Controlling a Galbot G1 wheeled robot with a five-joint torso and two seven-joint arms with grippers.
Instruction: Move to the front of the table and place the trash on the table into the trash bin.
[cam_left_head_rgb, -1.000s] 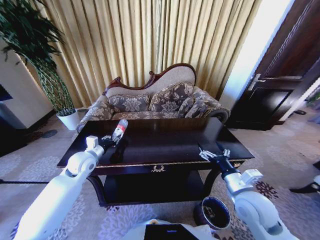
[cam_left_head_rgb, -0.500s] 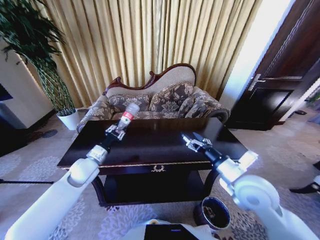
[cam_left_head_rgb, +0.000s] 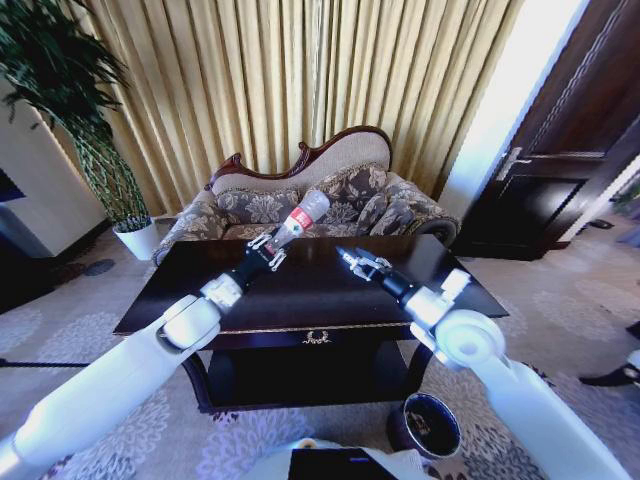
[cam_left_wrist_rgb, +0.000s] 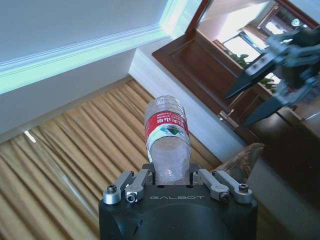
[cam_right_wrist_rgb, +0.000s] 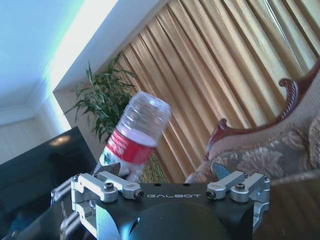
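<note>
Bottle (cam_left_head_rgb: 303, 214) of clear, ribbed plastic with a red label band sits clamped in the left hand (cam_left_head_rgb: 266, 248), raised above the dark glossy tabletop (cam_left_head_rgb: 300, 290) and tilted up toward the sofa (cam_left_head_rgb: 310, 205). In the left wrist view the bottle (cam_left_wrist_rgb: 167, 137) sticks out from between the fingers, its lower part gripped and its far end pointing away.

Nearest the robot, the dark round trash bin (cam_left_head_rgb: 423, 425) stands on the carpet by the table's right front leg. Above the tabletop, the right hand (cam_left_head_rgb: 358, 262) hovers just beside the bottle, fingers apart. Beyond the sofa hang gold curtains (cam_left_head_rgb: 300, 90).
</note>
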